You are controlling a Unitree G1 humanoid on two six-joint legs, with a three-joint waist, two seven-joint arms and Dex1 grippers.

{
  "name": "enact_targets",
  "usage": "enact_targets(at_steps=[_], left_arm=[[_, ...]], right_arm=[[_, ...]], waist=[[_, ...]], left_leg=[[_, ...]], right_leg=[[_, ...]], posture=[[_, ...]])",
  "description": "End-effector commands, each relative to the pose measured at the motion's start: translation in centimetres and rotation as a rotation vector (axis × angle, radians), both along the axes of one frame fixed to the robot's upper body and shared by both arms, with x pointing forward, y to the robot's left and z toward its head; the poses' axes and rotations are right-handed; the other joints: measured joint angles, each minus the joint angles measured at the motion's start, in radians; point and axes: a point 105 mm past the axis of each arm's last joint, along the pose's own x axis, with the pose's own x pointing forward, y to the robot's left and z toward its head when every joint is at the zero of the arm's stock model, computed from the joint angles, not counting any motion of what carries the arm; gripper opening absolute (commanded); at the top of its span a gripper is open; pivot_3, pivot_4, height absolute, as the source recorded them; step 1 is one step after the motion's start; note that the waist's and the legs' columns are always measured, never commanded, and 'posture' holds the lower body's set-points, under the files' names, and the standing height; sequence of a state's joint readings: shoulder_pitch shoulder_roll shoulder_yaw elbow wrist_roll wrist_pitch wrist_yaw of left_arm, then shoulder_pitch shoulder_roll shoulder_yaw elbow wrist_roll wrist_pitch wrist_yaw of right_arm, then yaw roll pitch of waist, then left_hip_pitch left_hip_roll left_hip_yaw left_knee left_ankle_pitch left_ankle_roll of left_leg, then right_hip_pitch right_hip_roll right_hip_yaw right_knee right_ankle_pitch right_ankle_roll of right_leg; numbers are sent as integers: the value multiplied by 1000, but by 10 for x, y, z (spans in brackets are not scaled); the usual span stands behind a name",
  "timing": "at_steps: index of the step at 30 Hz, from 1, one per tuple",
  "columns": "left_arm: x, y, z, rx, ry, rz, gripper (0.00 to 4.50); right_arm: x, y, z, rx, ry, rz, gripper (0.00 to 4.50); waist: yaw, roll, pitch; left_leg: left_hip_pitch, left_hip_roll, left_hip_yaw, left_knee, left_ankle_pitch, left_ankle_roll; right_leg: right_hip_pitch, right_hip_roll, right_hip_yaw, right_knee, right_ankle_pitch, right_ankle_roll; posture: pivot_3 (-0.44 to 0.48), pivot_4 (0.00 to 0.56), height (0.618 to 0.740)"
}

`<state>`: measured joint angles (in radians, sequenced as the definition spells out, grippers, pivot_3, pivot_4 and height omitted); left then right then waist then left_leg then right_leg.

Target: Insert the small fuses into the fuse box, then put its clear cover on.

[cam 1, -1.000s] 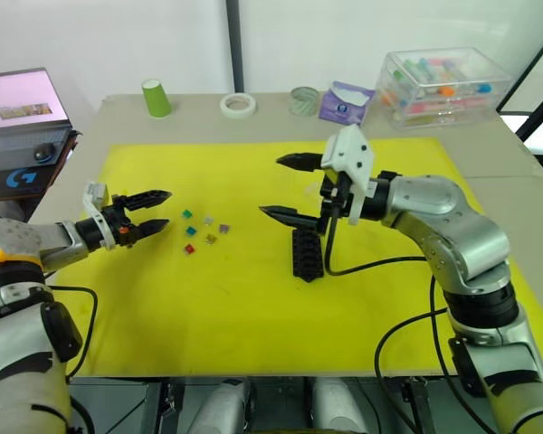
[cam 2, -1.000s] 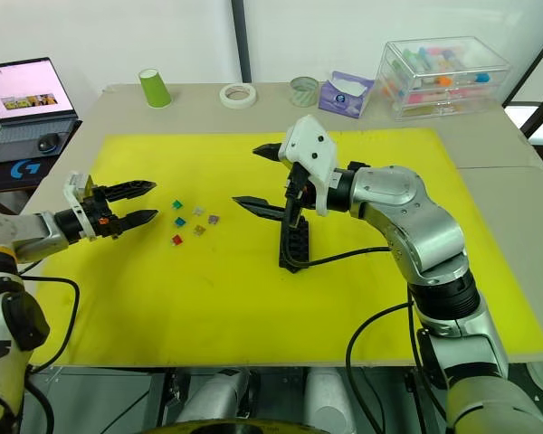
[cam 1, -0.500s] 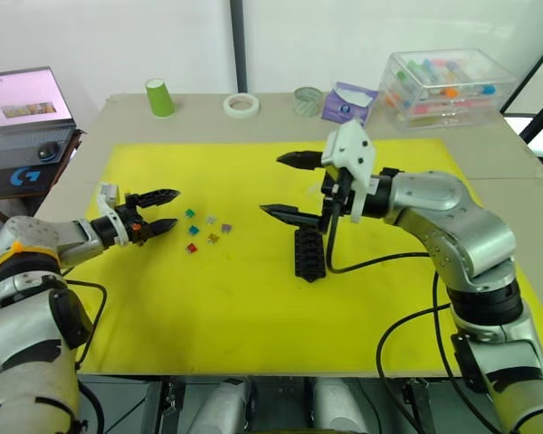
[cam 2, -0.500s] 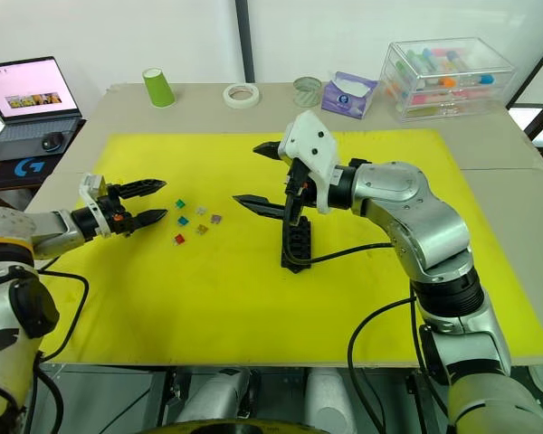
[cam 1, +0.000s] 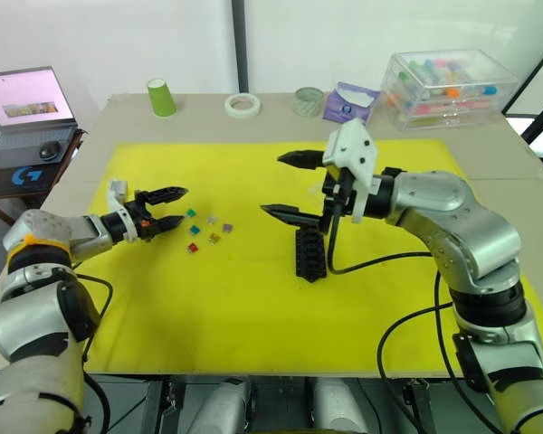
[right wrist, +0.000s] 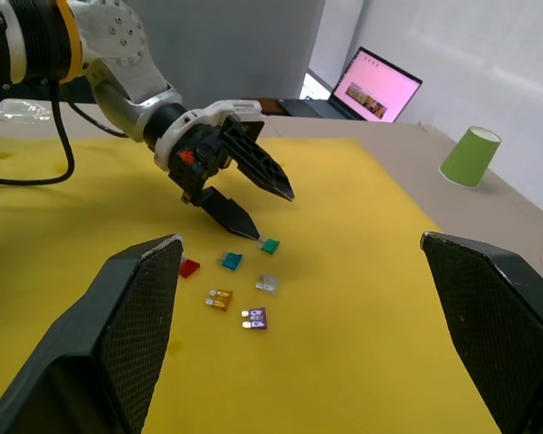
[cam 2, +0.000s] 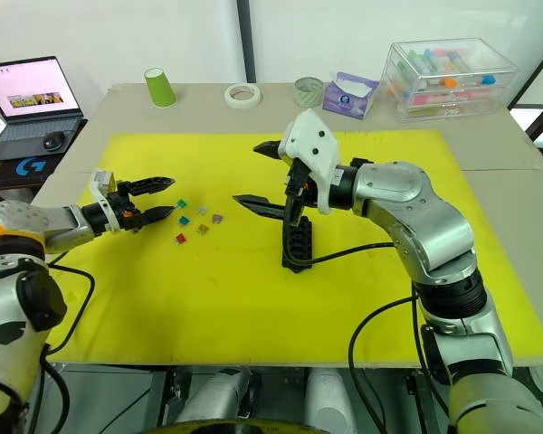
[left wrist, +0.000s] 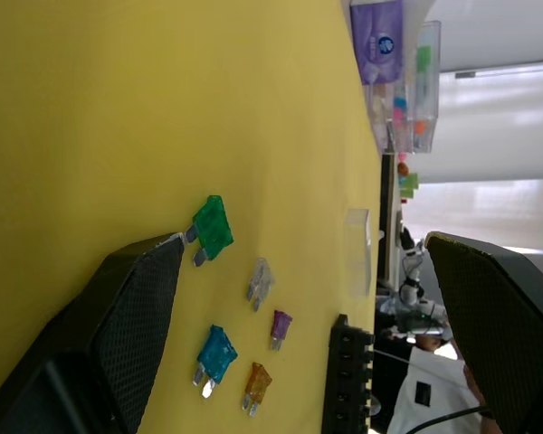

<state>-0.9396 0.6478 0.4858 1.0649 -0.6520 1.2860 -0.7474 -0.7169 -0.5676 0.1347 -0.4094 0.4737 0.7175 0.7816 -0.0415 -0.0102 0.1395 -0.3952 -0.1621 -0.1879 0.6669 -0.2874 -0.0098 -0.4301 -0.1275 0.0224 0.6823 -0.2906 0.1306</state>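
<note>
From the head view, the left gripper [cam 1: 172, 207] hangs open just left of the small fuses [cam 1: 205, 231] scattered on the yellow mat [cam 1: 208, 298]; the right gripper [cam 1: 285, 186] gapes wide above the fuse box [cam 1: 309, 252] at mid-mat. The left wrist view shows the clear cover [left wrist: 357, 252] lying beyond the fuses. The right wrist view shows the left gripper's lower fingertip beside the green fuse [right wrist: 269, 245].

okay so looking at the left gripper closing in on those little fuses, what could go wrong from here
1. The fuses lie close together. The open left gripper, nearest the green fuse, might nudge or scatter its neighbours.
2. The fuses are tiny and lie flat, so the fingers could slip off.
3. The open right gripper hangs above the fuse box, near the clear cover; either could get bumped.
</note>
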Motion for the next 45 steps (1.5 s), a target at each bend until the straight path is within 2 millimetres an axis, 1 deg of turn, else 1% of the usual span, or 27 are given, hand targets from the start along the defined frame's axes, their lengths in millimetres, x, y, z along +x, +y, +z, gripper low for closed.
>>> enact_targets(at_steps=[1,7,15,27,37,40,42,45], left_arm=[[2,-5,0,5,1,-16,4490],[4,-7,-1,19,1,-14,4490],[6,-10,-8,28,11,-11,4490],[10,-18,-8,26,-4,-23,4490],[12,-20,-8,44,-22,-31,4490],[12,-20,-9,50,-20,-34,3951],[11,-19,-11,60,-10,-32,3305],[12,-18,-14,68,1,-22,3305]], right_arm=[[-5,-3,16,15,-72,-5,4449],[-4,-4,18,18,-74,-8,4449],[-4,-4,17,19,-74,-10,4449],[-4,-4,17,14,-77,-11,4449],[-5,-3,17,16,-79,-9,4449],[-5,-3,17,17,-78,-11,4500],[-5,-3,17,18,-78,-12,4500],[-5,-3,17,18,-77,-12,4500]], waist=[[0,0,0],[1,0,0],[5,0,0],[19,0,0],[27,0,0],[27,0,0],[26,0,0],[25,0,0]], left_leg=[[0,0,0,0,0,0],[0,0,0,0,0,0],[0,0,0,0,0,0],[0,-1,0,1,0,0],[0,-1,0,1,0,0],[0,-1,0,1,0,0],[0,-1,0,1,0,0],[0,-1,0,1,0,0]], right_leg=[[0,0,0,0,0,0],[0,0,0,0,0,0],[0,0,0,0,0,0],[1,0,0,0,0,0],[1,-1,0,0,0,0],[1,-1,0,0,0,0],[1,-1,0,0,0,0],[1,-1,0,0,0,0]], posture=[[0,150,740],[0,150,740],[0,150,740],[0,150,740],[0,150,740],[0,150,740],[0,150,740],[0,150,740]])
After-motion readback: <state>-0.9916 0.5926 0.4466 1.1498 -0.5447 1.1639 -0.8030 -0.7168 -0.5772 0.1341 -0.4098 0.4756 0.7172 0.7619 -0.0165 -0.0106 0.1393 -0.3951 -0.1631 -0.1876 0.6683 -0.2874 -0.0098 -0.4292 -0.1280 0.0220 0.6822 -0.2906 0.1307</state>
